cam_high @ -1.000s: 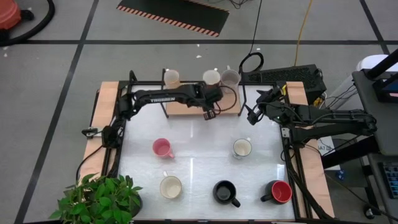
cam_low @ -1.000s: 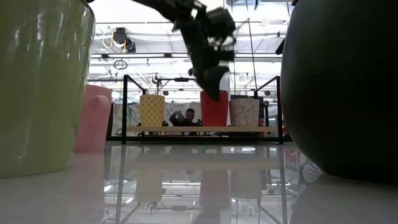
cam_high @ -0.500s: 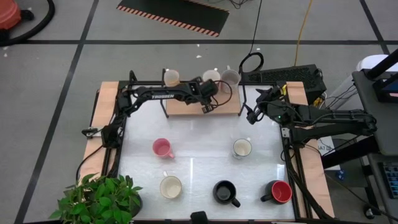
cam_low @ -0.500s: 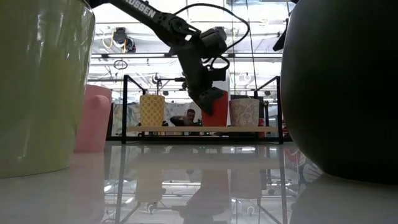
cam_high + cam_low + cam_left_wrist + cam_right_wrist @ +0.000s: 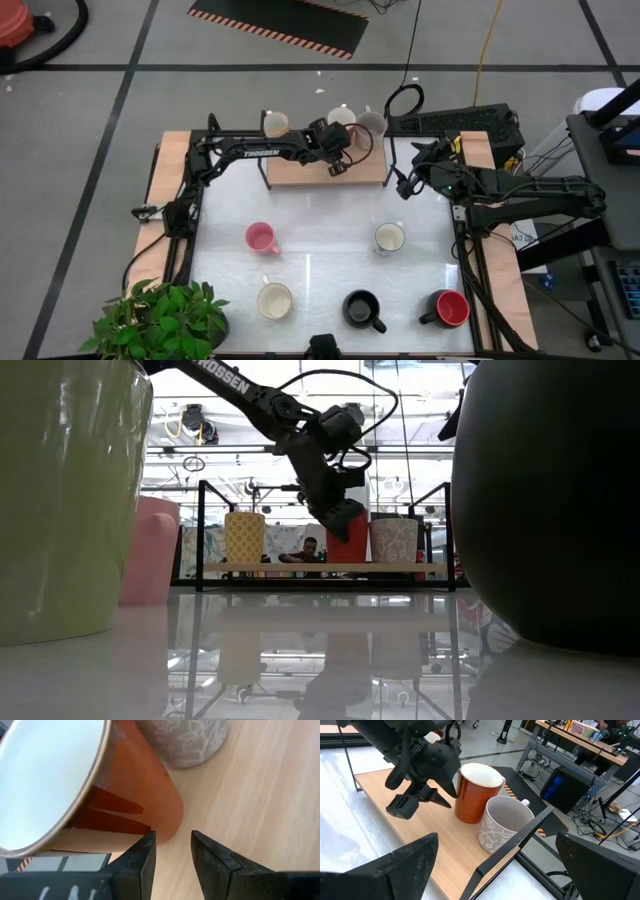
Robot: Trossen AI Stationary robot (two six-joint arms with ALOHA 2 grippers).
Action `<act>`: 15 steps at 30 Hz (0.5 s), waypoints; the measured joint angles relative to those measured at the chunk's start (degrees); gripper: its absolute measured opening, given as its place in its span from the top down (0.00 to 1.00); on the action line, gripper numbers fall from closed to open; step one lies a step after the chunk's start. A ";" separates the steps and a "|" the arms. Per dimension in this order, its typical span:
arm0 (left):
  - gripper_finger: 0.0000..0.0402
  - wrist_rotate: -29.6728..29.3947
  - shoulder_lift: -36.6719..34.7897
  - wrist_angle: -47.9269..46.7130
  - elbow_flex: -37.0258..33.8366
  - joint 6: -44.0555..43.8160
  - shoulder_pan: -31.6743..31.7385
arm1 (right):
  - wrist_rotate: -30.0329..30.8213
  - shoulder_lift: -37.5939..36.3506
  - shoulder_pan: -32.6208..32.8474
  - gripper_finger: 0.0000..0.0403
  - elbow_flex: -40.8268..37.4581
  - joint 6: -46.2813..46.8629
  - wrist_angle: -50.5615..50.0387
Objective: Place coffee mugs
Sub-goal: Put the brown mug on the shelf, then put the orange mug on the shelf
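Observation:
Three coffee mugs stand on the wooden shelf (image 5: 300, 170) at the table's far edge: a cream one (image 5: 275, 124), a reddish one (image 5: 472, 795) and a grey patterned one (image 5: 502, 827). My left gripper (image 5: 172, 842) hovers low over the shelf on the near side of the reddish mug (image 5: 135, 785), slanting down. It is narrowly open, with only bare wood between its fingers. My right gripper (image 5: 505, 880) waits wide open at the far right. Pink (image 5: 261, 237), white (image 5: 389, 237), cream (image 5: 274, 300), black (image 5: 360, 308) and red-and-black (image 5: 450, 307) mugs stand on the white table. My left gripper has one fingertip (image 5: 149, 842) right by the foot of the reddish mug's wall (image 5: 170, 827), on its near side. Whether it touches the mug I cannot tell. The mug stands upright on the shelf.
A black metal frame (image 5: 200, 530) edges the shelf. A green potted plant (image 5: 160, 320) stands at the near left corner. The middle of the white table between the mugs (image 5: 320, 240) is bare.
My left gripper has gone toward the table's far edge and down, from in front of the shelf to just over the board beside the reddish mug. Its finger gap is unchanged. The reddish mug has moved slightly toward the far edge; the other mugs stand where they were.

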 joint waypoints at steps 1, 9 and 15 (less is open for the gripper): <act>0.68 0.00 0.00 -0.24 0.00 0.00 0.03 | 0.00 0.00 -0.01 0.02 0.00 0.00 0.00; 0.68 -0.06 -1.08 -5.04 0.00 -0.92 -1.47 | -0.04 0.00 -0.02 0.02 -0.02 -0.20 -0.02; 0.68 -0.02 -6.05 -10.56 0.02 -2.62 -5.84 | -0.26 0.00 0.00 0.02 -0.02 -1.03 -0.04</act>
